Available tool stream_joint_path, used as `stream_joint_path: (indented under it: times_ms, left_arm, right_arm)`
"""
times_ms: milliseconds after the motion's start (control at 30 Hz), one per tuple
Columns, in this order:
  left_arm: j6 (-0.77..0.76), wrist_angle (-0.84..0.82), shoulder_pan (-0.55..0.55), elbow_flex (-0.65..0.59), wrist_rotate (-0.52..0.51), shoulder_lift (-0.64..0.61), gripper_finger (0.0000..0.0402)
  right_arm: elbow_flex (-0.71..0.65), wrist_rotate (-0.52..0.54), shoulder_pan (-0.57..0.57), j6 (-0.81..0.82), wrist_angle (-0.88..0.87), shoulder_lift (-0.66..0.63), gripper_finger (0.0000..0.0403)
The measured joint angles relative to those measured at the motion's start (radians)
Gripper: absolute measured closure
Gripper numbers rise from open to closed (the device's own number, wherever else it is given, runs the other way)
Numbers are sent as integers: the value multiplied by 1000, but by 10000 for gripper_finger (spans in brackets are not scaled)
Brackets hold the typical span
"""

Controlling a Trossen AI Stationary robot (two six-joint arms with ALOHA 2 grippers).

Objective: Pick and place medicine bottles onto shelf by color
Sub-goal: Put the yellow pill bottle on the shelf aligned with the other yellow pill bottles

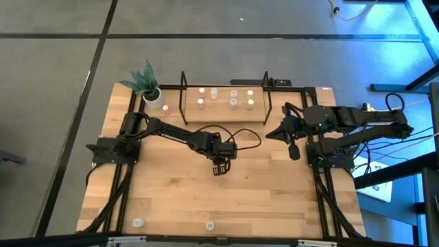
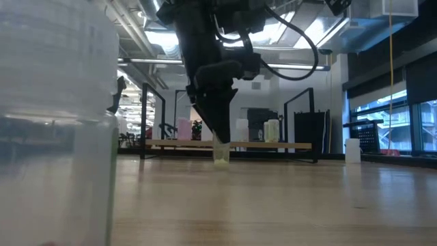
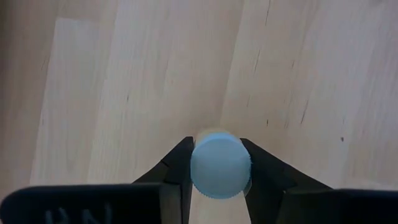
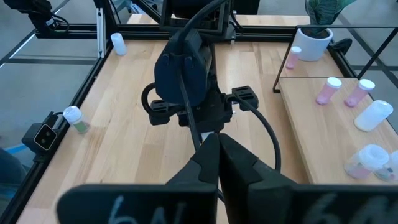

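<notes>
The table (image 1: 260, 199) is a large wooden surface, and the shelf (image 1: 223, 115) stands at its far edge, between the plant pot (image 1: 152, 95) at the far left corner and the right arm. On the shelf board I count 7 medicine bottles in 2 rows: pink tops (image 1: 202, 102) on the left side, white tops (image 1: 233, 101) in the middle, yellow-green tops (image 1: 250, 103) on the right side. 2 more bottles stand at the near edge, one (image 1: 138, 222) near the left corner and one (image 1: 210, 225) about the middle.

The left gripper (image 1: 219, 169) points down over the middle of the table, and its fingers (image 3: 180, 163) pinch a white-capped bottle (image 3: 219, 169) that touches the wood. The right gripper (image 1: 294, 152) waits near the right edge, its fingers pressed together on nothing.
</notes>
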Motion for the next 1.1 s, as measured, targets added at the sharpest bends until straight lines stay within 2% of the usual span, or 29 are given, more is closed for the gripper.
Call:
stream_joint_path:
  times_ms: [533, 900, 1100]
  left_arm:
    - [-1, -1, 1, 0, -7, 0, 251]
    - [-21, -7, 2, 0, -10, 0, 158]
    - [-22, -23, 3, 20, -10, -9, 142]
  right_arm:
    - [0, 0, 0, 0, 0, 0, 397]
    - [0, 0, 0, 0, 0, 0, 397]
    - [0, 0, 0, 0, 0, 0, 397]
